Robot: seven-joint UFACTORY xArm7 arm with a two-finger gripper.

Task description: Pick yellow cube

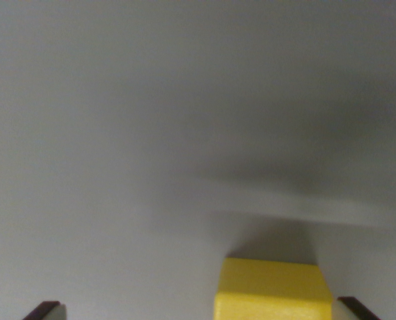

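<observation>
Bottom edge, right of centre: cube (pixel 273 290), cut off by the frame, on a plain grey surface (pixel 118 133).
Jaws: your gripper (pixel 201 312) is spread wide, holding nothing; cube sits just beside the right fingertip (pixel 357 309).
Risk: off-centre cube; closing may push or twist it.
Writing: none readable; view blurred.

obstacle: yellow cube (pixel 273 290) between fingers (pixel 45 310), nearer the wrist view's right | surface (pixel 151 133) beyond: bare

one yellow cube (pixel 273 290), two fingertips (pixel 43 311)
</observation>
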